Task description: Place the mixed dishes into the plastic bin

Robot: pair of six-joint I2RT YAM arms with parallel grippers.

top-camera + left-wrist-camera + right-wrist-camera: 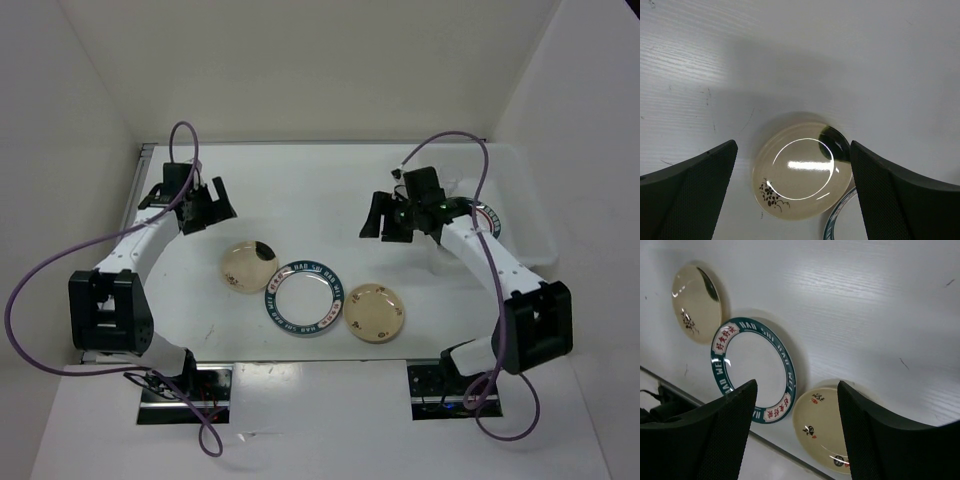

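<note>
From above: three of the mixed dishes lie in a row on the white tabletop (330, 190): a cream flower-marked plate (246, 268), a teal-rimmed plate (306, 297) and a second cream plate (375, 312). The teal-rimmed plate touches or slightly overlaps each neighbour. A dark patch (262, 248) sits at the first cream plate's far edge. The plastic bin (535, 225) stands at the right side, with another teal-rimmed plate (493, 218) partly visible inside, behind the right arm. The left end effector (205, 210) hangs over the tabletop beyond the first cream plate. The right end effector (385, 222) hangs just left of the bin

Left wrist: the left end effector (793, 145) is spread wide and empty above the cream plate (800, 172). A dark green patch is part of that plate's glaze at its edge. A sliver of the teal rim (837, 220) shows beside the plate

Right wrist: the right end effector (797, 387) is parted and holds nothing. Below it lie the cream plate (695, 302), the teal-rimmed plate (754, 370) and the second cream plate (822, 427)
</note>
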